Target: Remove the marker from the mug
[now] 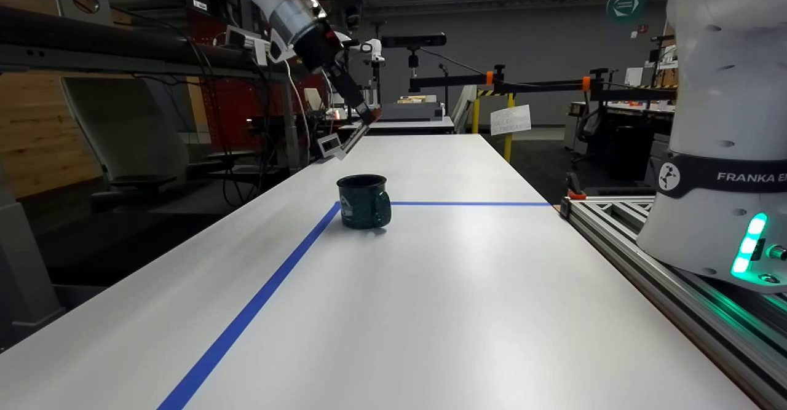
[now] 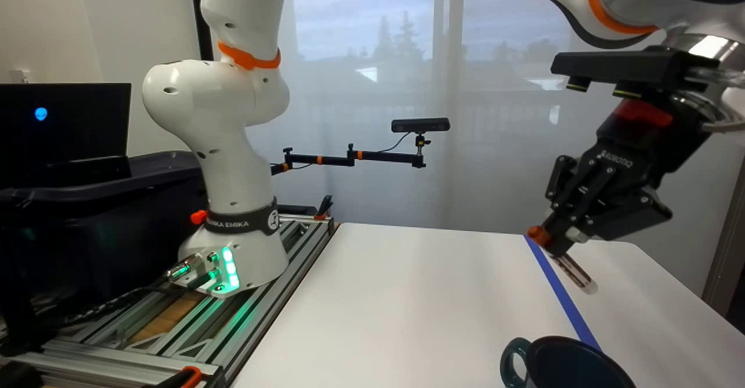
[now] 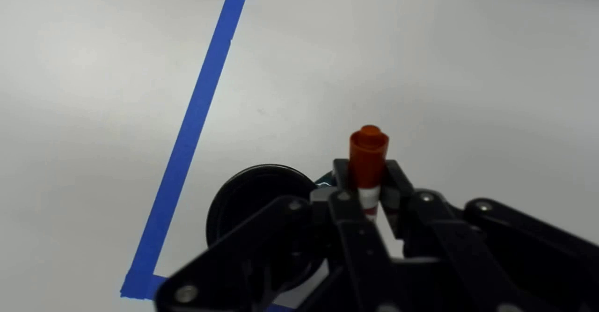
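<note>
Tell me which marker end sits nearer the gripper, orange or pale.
The orange end: it pokes out right beside the gripper, which holds the marker close to it. The pale end points down, farther out.

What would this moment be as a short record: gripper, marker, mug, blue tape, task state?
gripper: closed on the marker, above the table
marker: orange at one end, tilted, clear of the mug
mug: dark teal, upright, near a corner of the blue tape
blue tape: two strips meeting on the table
task state: marker out of the mug, not yet set down
</note>
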`<state>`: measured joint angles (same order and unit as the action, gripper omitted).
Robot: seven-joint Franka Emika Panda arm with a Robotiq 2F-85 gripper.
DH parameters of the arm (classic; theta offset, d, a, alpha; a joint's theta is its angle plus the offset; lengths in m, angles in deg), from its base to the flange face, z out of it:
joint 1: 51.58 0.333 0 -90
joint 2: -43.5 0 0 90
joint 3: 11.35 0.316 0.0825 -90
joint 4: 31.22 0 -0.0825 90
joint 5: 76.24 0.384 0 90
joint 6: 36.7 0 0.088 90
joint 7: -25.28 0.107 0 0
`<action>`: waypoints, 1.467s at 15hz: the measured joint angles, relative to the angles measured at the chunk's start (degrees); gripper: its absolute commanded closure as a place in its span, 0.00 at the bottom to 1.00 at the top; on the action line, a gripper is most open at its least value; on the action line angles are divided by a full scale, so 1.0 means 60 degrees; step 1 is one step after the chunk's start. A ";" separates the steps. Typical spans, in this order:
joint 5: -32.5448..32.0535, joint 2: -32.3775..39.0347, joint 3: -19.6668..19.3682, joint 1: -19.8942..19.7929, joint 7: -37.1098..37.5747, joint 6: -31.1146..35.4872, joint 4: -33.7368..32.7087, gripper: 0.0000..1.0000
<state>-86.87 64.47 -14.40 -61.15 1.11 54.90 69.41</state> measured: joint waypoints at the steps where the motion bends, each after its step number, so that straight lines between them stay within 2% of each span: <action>1: -0.0001 -0.0120 0.0104 0.0092 -0.0006 -0.0050 0.0043 0.95; 5: -0.0060 -0.0029 0.0396 0.0564 0.0109 -0.0065 0.0094 0.95; 9: -0.0354 0.0610 0.0580 0.1040 0.0563 0.0438 0.0111 0.95; 17: -0.0071 0.2109 0.0782 0.1212 0.0842 0.3483 0.0151 0.95; 22: 0.0419 0.2427 0.0827 0.1164 0.0831 0.4043 0.0153 0.95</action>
<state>-84.36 79.03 -9.44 -54.17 6.09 79.16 70.33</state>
